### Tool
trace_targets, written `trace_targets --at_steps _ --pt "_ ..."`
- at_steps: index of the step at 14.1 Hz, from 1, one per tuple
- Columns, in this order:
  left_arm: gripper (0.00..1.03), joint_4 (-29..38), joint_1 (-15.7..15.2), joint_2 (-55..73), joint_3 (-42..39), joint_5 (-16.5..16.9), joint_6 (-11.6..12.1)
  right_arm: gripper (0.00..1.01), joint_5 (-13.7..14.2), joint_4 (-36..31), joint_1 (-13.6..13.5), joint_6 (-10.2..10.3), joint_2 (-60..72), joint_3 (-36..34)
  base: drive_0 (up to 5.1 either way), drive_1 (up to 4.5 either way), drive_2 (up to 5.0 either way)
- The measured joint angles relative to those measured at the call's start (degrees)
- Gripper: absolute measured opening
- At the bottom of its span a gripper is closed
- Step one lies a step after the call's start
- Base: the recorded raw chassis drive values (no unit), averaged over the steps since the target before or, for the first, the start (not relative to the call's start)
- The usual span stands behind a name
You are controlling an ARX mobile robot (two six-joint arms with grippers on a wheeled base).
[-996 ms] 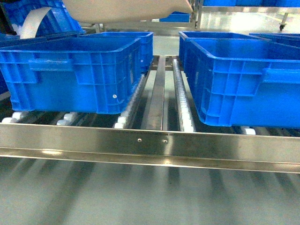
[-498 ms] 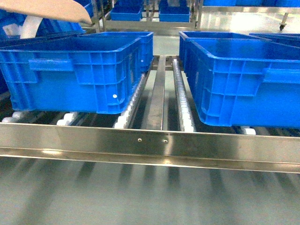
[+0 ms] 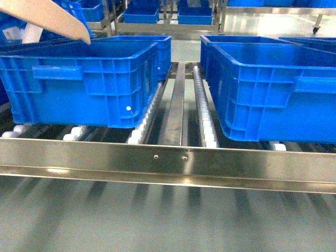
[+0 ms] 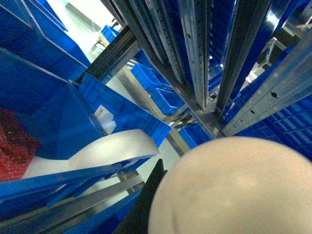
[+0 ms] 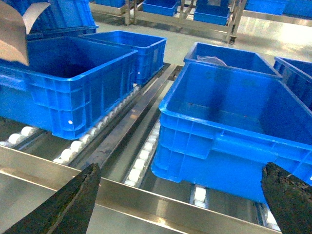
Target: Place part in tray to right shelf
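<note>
— Beige plastic is what I see first: the tray (image 3: pixel 50 18) pokes in at the upper left of my head view, tilted, its pointed edge just above the far rim of the left crate (image 3: pixel 84 86). From the left wrist it fills the lower right as a rounded blur (image 4: pixel 234 187).

— And the part?

— I can't find the part in any view. If it sits in the tray, the tray's wall hides it.

— The left pincer?

— I see only a dark sliver of it (image 4: pixel 141 204) beside the tray, so I cannot tell how wide it stands, but it grips the tray.

— The right one?

— My right gripper (image 5: pixel 183 200) is spread wide with nothing between its fingers (image 5: pixel 68 202); it hangs just in front of the front rail (image 3: pixel 168 157) of the right shelf (image 3: pixel 178 105).

— What's past that rail?

— White rollers (image 3: pixel 206 118) run back from it. The left crate sits on them, and the right crate (image 3: pixel 273 89) sits to the right of the bare middle track. More blue bins (image 5: pixel 209 9) stand well behind both, on the floor racks.

— Anything in the crates?

— The right crate looks bare inside from my right wrist. A white strip (image 4: pixel 92 156) and something red (image 4: pixel 14 146) lie in a bin under my left wrist.
</note>
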State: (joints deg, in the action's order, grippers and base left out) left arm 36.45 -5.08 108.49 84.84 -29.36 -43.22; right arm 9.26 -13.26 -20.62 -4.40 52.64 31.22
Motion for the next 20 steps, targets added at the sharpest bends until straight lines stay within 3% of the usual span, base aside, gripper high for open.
trace_targets --at_steps 2,6,8,9,10,11,12,13,14,16,20 --pt "0.12 3.4 0.0 -9.8 -14.1 2.6 -1.4 0.98 0.0 0.0 0.0 0.0 0.0 0.0 0.0 0.0 0.0" --pt "0.12 3.5 0.5 -18.2 -22.4 4.2 -1.8 0.98 0.0 0.0 0.0 0.0 0.0 0.0 0.0 0.0 0.0" --pt "0.12 10.7 2.7 -35.6 -39.1 10.3 -3.1 0.98 0.0 0.0 0.0 0.0 0.0 0.0 0.0 0.0 0.0" --pt "0.12 3.8 2.9 -47.1 -47.4 16.8 -0.8 0.95 2.0 -3.1 -0.5 0.3 0.0 -0.7 0.0 0.0 0.0" --pt "0.12 -7.2 1.6 -53.7 -50.9 26.8 10.1 0.83 7.8 -10.5 -0.1 2.0 -1.4 -4.1 0.0 0.0 0.0" --pt "0.12 -12.2 1.2 -56.4 -55.1 31.1 21.6 0.7 8.4 -12.9 2.4 2.8 -4.9 -8.4 0.0 0.0 0.0" --pt "0.12 -11.9 3.9 -56.9 -60.1 29.1 30.8 0.57 7.3 -13.2 4.8 3.4 -7.3 -12.0 0.0 0.0 0.0" --pt "0.12 -11.1 5.6 -58.3 -64.1 30.1 36.7 0.44 5.3 -13.2 6.5 3.5 -9.0 -14.7 0.0 0.0 0.0" --pt "0.12 -9.5 5.6 -61.1 -66.2 30.1 39.2 0.31 3.4 -13.3 7.8 3.5 -11.1 -16.9 0.0 0.0 0.0" --pt "0.12 -7.9 4.9 -65.9 -69.9 29.0 42.0 0.04 0.8 -13.1 11.0 3.5 -15.4 -20.3 0.0 0.0 0.0" --pt "0.12 -9.0 5.1 -72.6 -76.7 29.4 42.2 0.02 -3.4 -10.5 14.9 3.8 -22.7 -25.2 0.0 0.0 0.0"
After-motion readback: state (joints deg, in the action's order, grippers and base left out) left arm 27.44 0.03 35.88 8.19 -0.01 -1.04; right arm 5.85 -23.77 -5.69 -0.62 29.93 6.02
